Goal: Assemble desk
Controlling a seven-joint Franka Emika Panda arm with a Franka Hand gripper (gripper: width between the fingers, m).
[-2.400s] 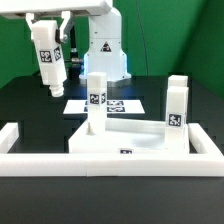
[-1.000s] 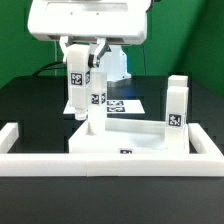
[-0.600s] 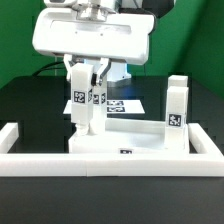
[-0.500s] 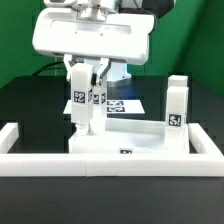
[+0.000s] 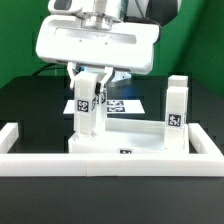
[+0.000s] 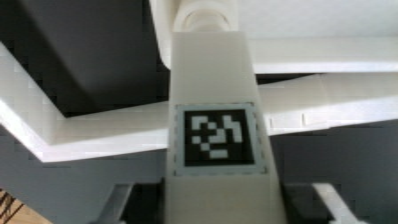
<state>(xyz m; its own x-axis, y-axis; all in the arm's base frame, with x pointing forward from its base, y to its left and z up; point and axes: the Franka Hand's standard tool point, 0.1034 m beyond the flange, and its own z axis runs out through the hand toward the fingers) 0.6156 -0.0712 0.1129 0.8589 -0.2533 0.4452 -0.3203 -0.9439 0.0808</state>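
Toward the exterior view's left of the desk top, the tool grips one tagged leg upright, its foot at the top's near-left corner, presumably for seating there. Another leg stands at the far right. Border bars fence the black surface. Arm descends vertically, wrist tilted off straight down.
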